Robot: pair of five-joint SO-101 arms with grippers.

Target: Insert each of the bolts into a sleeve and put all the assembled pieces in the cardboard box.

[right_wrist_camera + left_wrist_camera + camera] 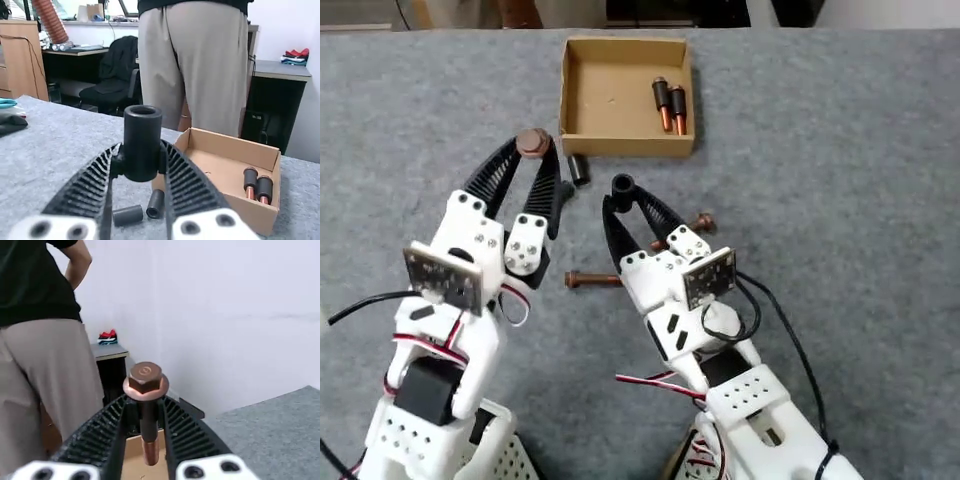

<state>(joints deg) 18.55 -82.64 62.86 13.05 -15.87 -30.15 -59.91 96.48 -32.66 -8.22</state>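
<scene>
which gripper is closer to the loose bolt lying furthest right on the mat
Right. The right gripper, shut on a sleeve, is just beside that loose bolt. The left gripper, shut on a second bolt, is farther off, by the cardboard box's near corner.

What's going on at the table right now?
The left gripper holds a bolt upright, head up. The right gripper holds a black sleeve. Both are near the cardboard box. Two assembled pieces already lie in the box. Two loose bolts and two loose sleeves lie on the table.
</scene>
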